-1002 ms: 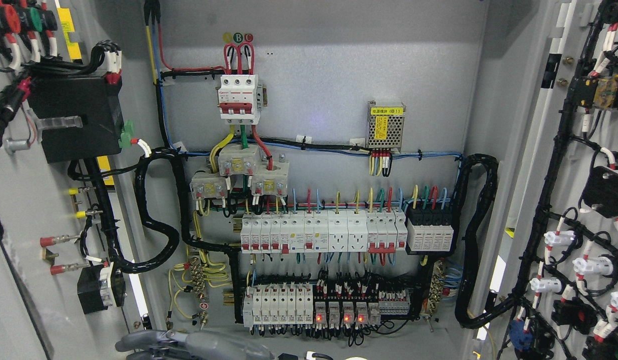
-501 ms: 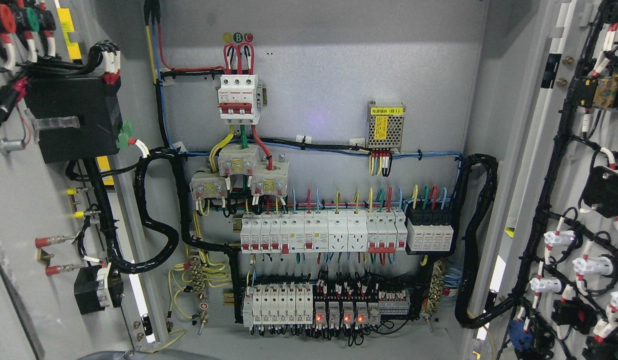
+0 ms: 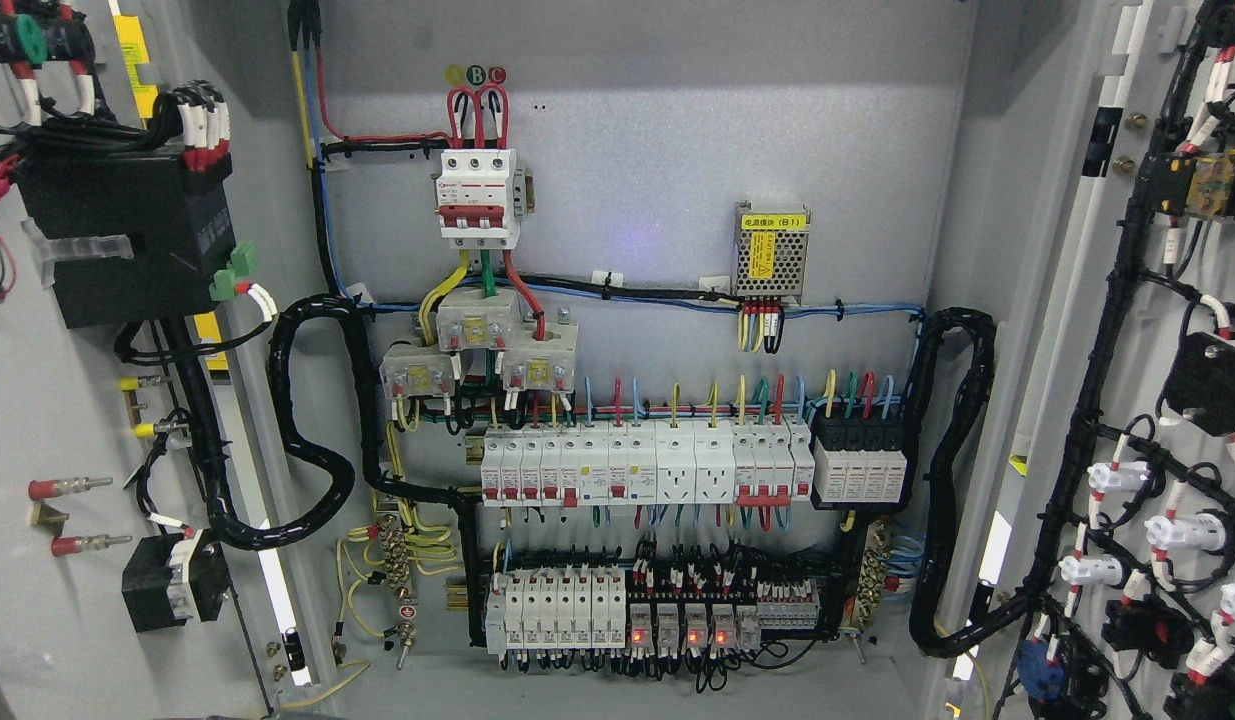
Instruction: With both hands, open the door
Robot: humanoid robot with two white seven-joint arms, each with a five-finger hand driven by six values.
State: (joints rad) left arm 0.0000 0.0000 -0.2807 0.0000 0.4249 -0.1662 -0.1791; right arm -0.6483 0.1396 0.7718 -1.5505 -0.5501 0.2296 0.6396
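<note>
We look into an open electrical cabinet [image 3: 657,180] with both doors swung wide. The left door [image 3: 37,420] shows its inner face, carrying a black box [image 3: 117,245] and red-tipped studs [image 3: 67,488]; compared with the view a second ago, these parts sit further to the left and lower, so the left door has opened wider. The right door [image 3: 1177,400], with its black wiring and white connectors [image 3: 1117,477], stands where it was. On the back panel, the red and white breaker [image 3: 477,195] and the breaker row [image 3: 647,470] are unchanged. The grey arm seen earlier at the bottom edge has gone; neither hand shows, so we cannot tell their fingers' state.
</note>
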